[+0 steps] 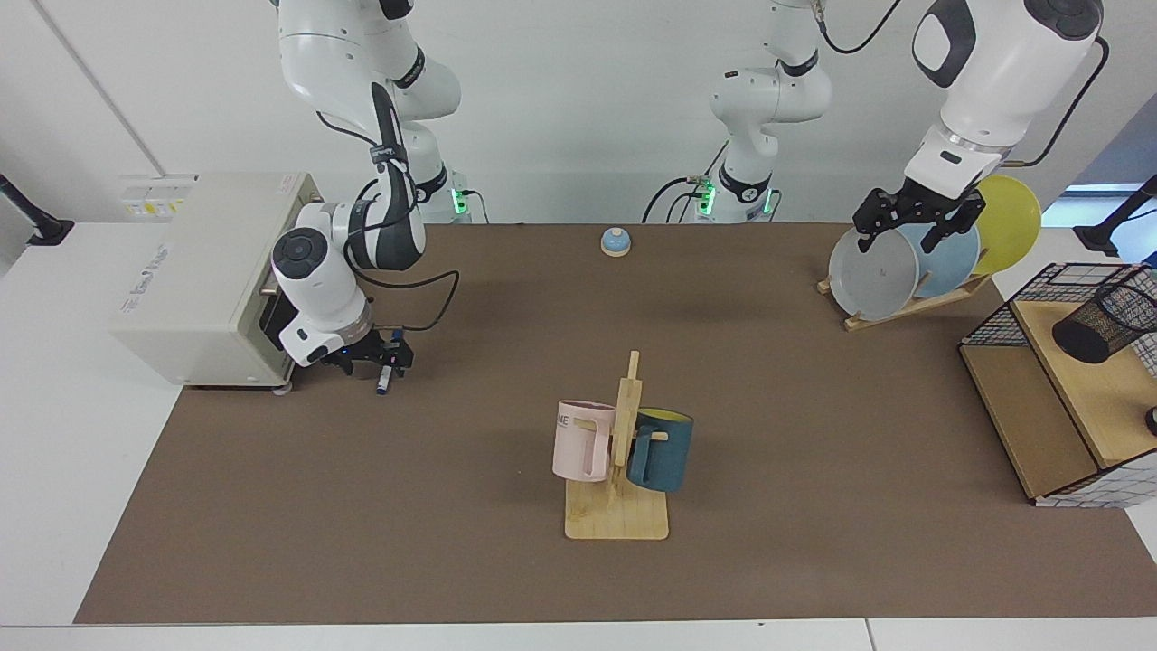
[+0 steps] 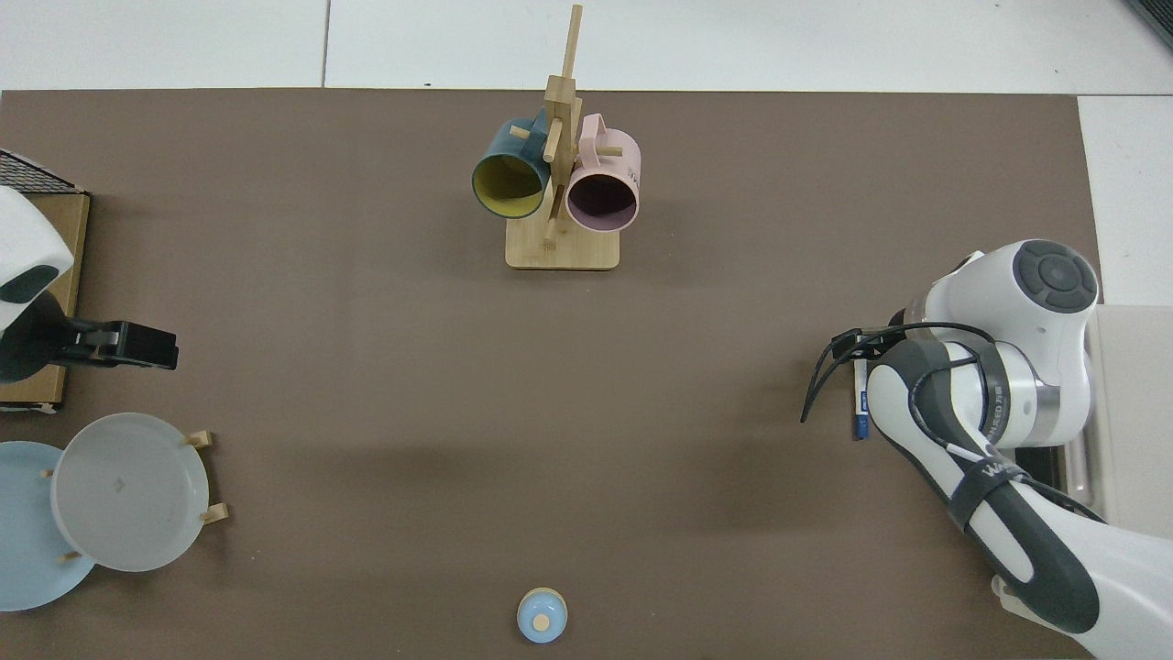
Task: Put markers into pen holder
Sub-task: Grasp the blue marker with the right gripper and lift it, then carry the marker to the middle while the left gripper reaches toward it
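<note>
Brown mat: covers the surface (image 1: 813, 506); everything below sits on it or at its edges.
Right tool (image 1: 372, 362): low on the mat, down over the marker (image 1: 383, 383). Fingers sit either side of the barrel; can't tell whether they have closed on it.
Marker: lies flat on the mat just beside the toaster oven (image 1: 212, 276). Blue end pokes out below the tool; in the top view a short white-and-blue stretch (image 2: 860, 408) shows beside the arm.
Left tool (image 1: 915, 217): fingers spread apart, holding nothing, up in the air just above the plate rack (image 1: 904, 306), far across the surface from the toaster oven. Arm waits.
Plate rack: grey plate (image 1: 872, 273), light blue and yellow plates standing in it.
Pen holder (image 1: 1105, 323): black mesh cup, tilted, on the wooden board inside the wire basket (image 1: 994, 327), at the opposite end of the surface from the toaster oven.
Mug stand (image 1: 618, 488): mid-surface between oven and basket; pink mug (image 1: 581, 441) and dark blue mug (image 1: 662, 450) hang on it.
Blue bell (image 1: 616, 241): at the robots' edge of the mat.
</note>
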Controlling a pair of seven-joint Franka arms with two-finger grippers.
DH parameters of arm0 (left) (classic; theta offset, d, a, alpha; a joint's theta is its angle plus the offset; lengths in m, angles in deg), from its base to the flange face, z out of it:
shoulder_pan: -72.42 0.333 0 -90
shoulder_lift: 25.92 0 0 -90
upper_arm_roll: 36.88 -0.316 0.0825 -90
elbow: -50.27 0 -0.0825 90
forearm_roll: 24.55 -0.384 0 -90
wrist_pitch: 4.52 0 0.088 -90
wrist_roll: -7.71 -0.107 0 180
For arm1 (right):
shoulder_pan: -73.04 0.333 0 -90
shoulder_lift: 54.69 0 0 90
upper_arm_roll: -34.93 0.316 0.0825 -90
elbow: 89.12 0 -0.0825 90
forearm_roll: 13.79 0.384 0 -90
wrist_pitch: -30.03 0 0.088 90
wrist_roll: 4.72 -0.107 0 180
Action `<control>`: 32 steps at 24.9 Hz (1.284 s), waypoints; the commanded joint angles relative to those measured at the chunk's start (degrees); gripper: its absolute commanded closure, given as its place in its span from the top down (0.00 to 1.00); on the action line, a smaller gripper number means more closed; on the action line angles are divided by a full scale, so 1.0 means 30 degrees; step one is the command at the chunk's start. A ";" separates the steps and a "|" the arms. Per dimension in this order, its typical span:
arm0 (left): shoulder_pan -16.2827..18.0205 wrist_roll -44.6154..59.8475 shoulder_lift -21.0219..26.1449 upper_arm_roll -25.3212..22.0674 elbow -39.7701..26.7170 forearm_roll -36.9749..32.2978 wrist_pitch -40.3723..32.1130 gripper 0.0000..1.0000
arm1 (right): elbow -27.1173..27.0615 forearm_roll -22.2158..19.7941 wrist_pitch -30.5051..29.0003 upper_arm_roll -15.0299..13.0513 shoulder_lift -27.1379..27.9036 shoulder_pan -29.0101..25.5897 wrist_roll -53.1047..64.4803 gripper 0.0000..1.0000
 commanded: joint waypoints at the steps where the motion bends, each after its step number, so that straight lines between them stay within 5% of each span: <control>1: 0.0188 -0.0265 -0.0450 0.0077 -0.0373 -0.0221 0.0075 1.00 | 0.0197 0.0187 -0.0771 0.0159 0.0304 -0.0216 -0.0512 1.00; 7: 0.0188 -0.0615 -0.0421 0.0077 -0.0050 -0.0162 -0.0628 1.00 | 0.0196 0.0187 -0.1035 0.0188 0.0480 -0.0216 -0.0660 0.96; 9: 0.0188 -0.1635 -0.0421 0.0077 -0.0021 -0.0104 -0.0717 1.00 | 0.0196 0.0187 -0.1064 0.0159 0.0539 -0.0245 -0.0631 0.77; 13: 0.0188 -0.5791 -0.0391 0.0047 -0.0021 -0.0046 -0.0424 1.00 | 0.0167 0.0187 -0.1035 0.0159 0.0539 -0.0245 -0.0631 0.23; 16: 0.0188 -0.7935 -0.0362 0.0047 -0.0021 0.0158 -0.0336 1.00 | 0.0167 0.0186 -0.1006 0.0159 0.0539 -0.0245 -0.0602 0.00; 28: -0.0544 -1.3034 -0.0391 0.0487 -0.0079 0.0453 -0.0336 1.00 | 0.0109 0.0391 0.0017 0.0188 0.0451 -0.0158 -0.2355 0.00; 32: -0.1393 -1.6109 -0.0391 0.0487 -0.0138 0.0453 0.0190 1.00 | -0.0737 0.4073 0.2823 0.0188 0.0042 0.0077 -0.4231 0.00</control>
